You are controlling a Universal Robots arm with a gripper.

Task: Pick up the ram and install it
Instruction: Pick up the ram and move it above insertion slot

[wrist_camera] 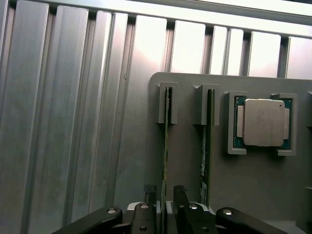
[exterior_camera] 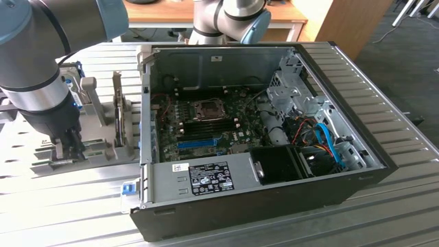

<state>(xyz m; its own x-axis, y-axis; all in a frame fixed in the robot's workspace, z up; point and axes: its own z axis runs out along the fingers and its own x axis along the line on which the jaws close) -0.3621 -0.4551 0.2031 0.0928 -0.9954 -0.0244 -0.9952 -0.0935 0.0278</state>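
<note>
The ram (wrist_camera: 165, 141), a thin green stick, is shown standing on edge in a slot of a gray holder (wrist_camera: 258, 185) on a ribbed metal table (wrist_camera: 73, 122). A second stick (wrist_camera: 206, 141) is slotted just beside it, and a processor chip (wrist_camera: 263, 122) is seated nearby. The gripper (wrist_camera: 165, 197) is positioned over the ram, its fingers (wrist_camera: 179, 195) spread to either side of the board and not pressed onto it. The holder is set toward the exterior view's left of an open computer case (exterior_camera: 357, 180).
</note>
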